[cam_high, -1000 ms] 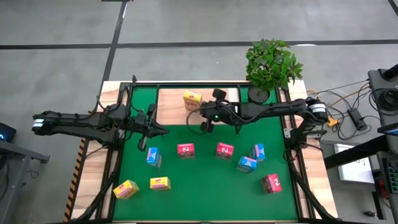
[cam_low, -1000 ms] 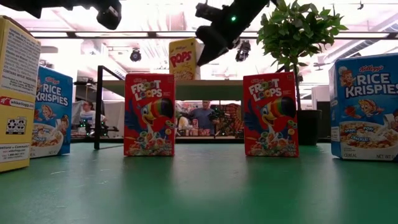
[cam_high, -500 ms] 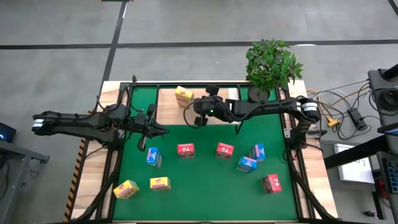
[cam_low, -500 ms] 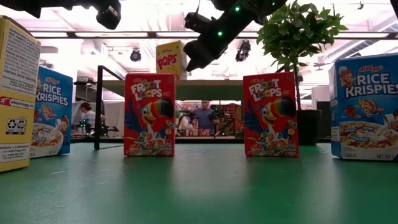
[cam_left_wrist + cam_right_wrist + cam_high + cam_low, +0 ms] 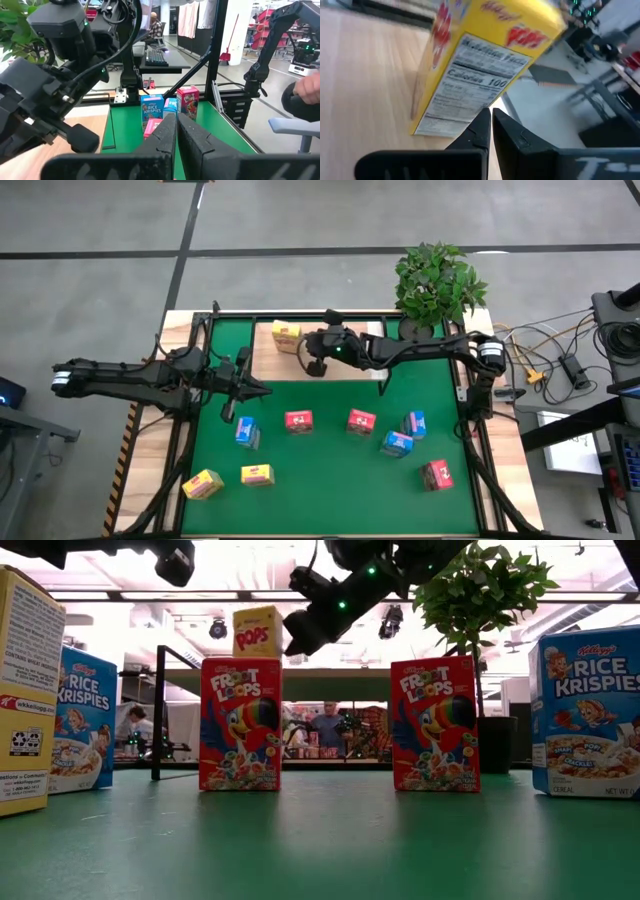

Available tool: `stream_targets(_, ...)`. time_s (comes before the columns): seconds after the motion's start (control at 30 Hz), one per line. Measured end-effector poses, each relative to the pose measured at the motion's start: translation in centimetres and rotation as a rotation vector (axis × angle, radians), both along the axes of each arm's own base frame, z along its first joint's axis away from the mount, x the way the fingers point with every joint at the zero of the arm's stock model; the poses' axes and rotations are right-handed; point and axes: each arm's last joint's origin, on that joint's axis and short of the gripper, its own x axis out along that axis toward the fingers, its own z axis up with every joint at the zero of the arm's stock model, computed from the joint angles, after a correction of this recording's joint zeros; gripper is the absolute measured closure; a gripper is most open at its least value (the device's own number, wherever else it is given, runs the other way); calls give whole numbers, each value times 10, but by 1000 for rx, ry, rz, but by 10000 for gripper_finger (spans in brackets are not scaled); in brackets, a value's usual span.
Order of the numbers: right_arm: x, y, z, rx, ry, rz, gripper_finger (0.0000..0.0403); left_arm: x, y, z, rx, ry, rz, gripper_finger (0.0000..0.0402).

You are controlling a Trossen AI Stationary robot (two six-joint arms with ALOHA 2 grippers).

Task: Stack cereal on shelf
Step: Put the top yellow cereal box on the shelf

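From above, the right gripper (image 5: 312,356) reaches over the low light-wood shelf (image 5: 266,358) at the far edge of the green mat (image 5: 320,480). Its fingers are pressed together and hold nothing; a small yellow cardboard cereal box (image 5: 286,335) stands on the shelf just beyond the fingertips, so close that contact cannot be judged. The left gripper (image 5: 262,391) waits over the mat near the shelf's near edge, its fingers also closed and empty. Nearer than both grippers, on the mat, lie eight more small boxes: two pink-red ones (image 5: 299,421) side by side, a third pink-red one (image 5: 437,474) far to the right, three blue ones (image 5: 246,431), and two yellow ones (image 5: 203,484) at the near left. A potted green plant (image 5: 437,283) stands beyond the right arm.

At table level, the yellow box (image 5: 257,632) stands upright on the shelf (image 5: 330,670), with the right gripper (image 5: 293,644) just beside it. A person (image 5: 325,727) sits far behind.

The left wrist camera shows its closed fingers (image 5: 172,132) pointing toward blue and pink-red boxes (image 5: 188,101) farther off.

The right wrist camera shows its closed fingertips (image 5: 487,117) right at the tilted-looking yellow box (image 5: 480,70) on the wood.
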Motion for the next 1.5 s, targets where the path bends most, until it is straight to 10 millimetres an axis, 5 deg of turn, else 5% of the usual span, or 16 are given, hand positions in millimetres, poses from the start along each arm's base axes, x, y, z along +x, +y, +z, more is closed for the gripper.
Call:
stream_targets(0.37,-25,20,35,-2,-34,0,394,6,0,-4,-46,31,2,402)
stream_targets(0.73,-79,75,27,21,-115,130,394,34,0,-11,-78,-8,-4,402)
stream_targets(1.03,-130,99,22,21,-241,220,394,52,1,-20,-119,-2,9,402)
stream_targets(1.5,-168,108,16,35,-376,380,394,60,15,-44,-246,130,510,402)
